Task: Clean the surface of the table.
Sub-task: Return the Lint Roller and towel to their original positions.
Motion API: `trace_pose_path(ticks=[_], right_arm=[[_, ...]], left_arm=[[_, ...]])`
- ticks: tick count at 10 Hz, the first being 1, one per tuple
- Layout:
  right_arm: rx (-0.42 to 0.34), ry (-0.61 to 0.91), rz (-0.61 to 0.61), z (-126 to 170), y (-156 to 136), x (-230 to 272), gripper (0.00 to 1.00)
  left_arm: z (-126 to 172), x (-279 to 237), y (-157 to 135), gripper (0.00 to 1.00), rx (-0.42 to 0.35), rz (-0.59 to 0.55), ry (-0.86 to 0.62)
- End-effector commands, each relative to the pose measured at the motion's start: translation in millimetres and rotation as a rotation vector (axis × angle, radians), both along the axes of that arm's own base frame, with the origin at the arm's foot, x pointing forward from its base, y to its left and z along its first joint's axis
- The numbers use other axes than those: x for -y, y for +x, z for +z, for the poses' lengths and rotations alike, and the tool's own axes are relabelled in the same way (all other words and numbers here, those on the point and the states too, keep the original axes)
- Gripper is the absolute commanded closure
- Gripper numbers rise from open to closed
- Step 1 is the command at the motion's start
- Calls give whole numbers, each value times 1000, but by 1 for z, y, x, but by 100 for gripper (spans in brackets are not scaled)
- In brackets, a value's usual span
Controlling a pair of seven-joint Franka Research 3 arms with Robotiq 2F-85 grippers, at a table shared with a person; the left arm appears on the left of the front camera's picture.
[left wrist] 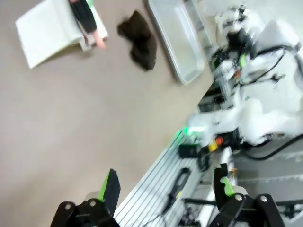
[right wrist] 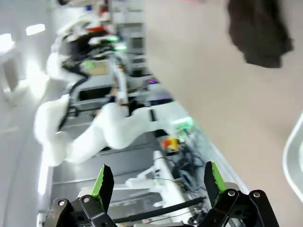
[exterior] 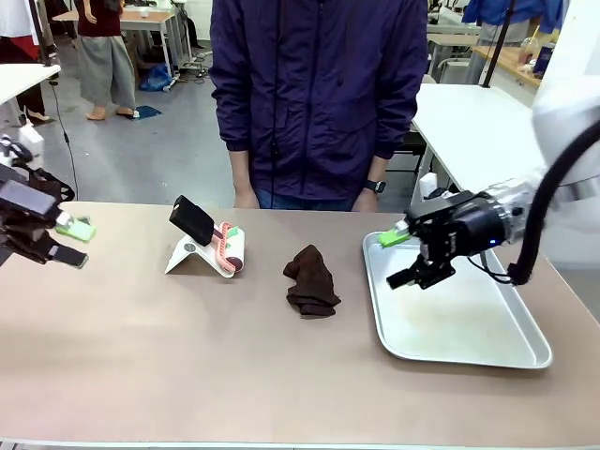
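The bench (exterior: 187, 356) fills the lower two thirds of the front view, its beige-brown top running from edge to edge, with a person (exterior: 319, 94) in a dark jacket standing behind its far side.

The left gripper (exterior: 52, 239) sits at the left edge of the frame, over the bench's left end. Its jaws stand wide apart, green pads showing, and nothing is between them; it touches nothing. In the left wrist view the same gripper (left wrist: 165, 187) rises from the bottom edge with its two fingers (left wrist: 111, 187) spread far apart and empty, above the near rim of the bench.

The right gripper (exterior: 408, 258) hangs at centre right of the frame, above the far left corner of a silver tray (exterior: 487, 352) that lies on the bench's right part. Its jaws are also fully spread and hold nothing; its lower fingertip does not touch the tray. In the right wrist view this gripper (right wrist: 158, 182) shows both fingers wide apart and bare.

A crumpled dark brown cloth (exterior: 311, 279) lies at the middle of the bench, just left of the tray and apart from it. Further left stands a white folded stand (exterior: 192, 255) with a black phone (exterior: 192, 220) leaning on it, and a pink-handled roller (exterior: 228, 248) rests against the stand's right side.
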State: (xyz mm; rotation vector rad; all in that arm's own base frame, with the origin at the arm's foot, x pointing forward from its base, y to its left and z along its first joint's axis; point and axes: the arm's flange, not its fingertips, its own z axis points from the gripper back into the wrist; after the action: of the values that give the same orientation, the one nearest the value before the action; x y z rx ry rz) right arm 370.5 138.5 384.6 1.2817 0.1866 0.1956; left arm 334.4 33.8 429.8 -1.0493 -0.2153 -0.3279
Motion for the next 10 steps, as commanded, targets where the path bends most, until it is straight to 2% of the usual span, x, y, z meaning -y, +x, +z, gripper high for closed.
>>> trace_pose_path(ticks=[1, 2, 3, 4, 10], right_arm=[[-2, 196, -106, -10, 5, 17, 0], [7, 246, -228, -13, 9, 18, 0], [35, 239, -311, -15, 11, 18, 0], [-18, 172, -119, -1, 6, 22, 0], [-18, 172, -119, -1, 6, 22, 0]], left_arm=[[-15, -12, -5, 0, -7, 86, -195], [-18, -18, 1, 0, -36, 108, -254], [-4, -13, 1, 0, -21, 57, -89], [-4, -13, 1, 0, -21, 57, -89], [-4, -13, 1, 0, -21, 57, -89]])
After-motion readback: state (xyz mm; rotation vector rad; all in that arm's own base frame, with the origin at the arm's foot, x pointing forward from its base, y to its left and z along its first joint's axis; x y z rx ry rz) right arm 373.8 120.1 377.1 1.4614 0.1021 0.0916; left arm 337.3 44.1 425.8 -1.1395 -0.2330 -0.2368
